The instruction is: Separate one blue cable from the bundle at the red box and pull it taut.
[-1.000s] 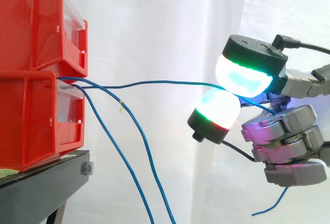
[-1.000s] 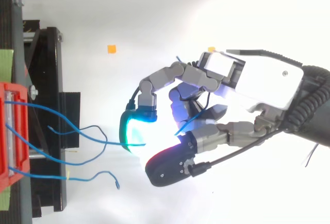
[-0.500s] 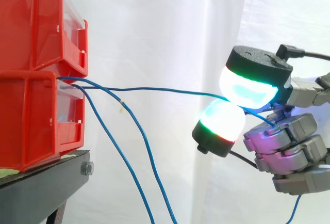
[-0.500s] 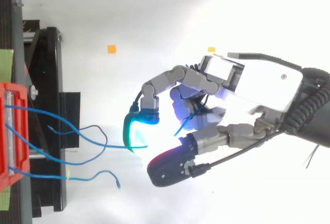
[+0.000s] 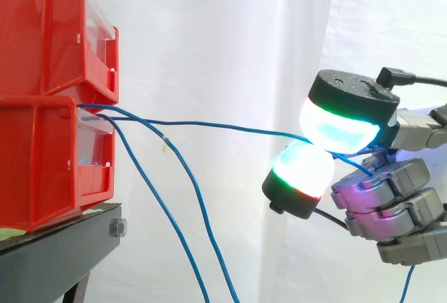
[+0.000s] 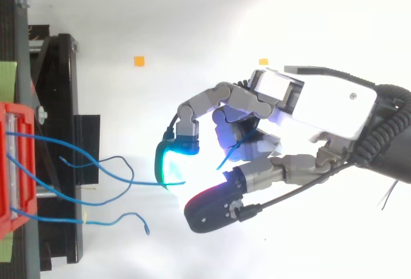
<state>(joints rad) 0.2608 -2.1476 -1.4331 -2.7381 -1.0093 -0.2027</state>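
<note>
The robot hand (image 5: 388, 198) sits to the right of the red box (image 5: 42, 156), with two glowing pads (image 5: 341, 126) clamped together on one blue cable (image 5: 209, 124). That cable runs from the gap between the stacked bins across to the pinch, almost straight with a slight bend. The other cables (image 5: 185, 176) of the bundle droop below it. The thin wire seems to lie near the edge of the rounded pads, so a harder pull could slip it free. Too much force might instead tug its end out of the box.

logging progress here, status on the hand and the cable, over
Hand shut on one thin blue cable, pinched between glowing pads. Cable nearly straight from red plastic box. Two other blue cables hang slack below.
</note>
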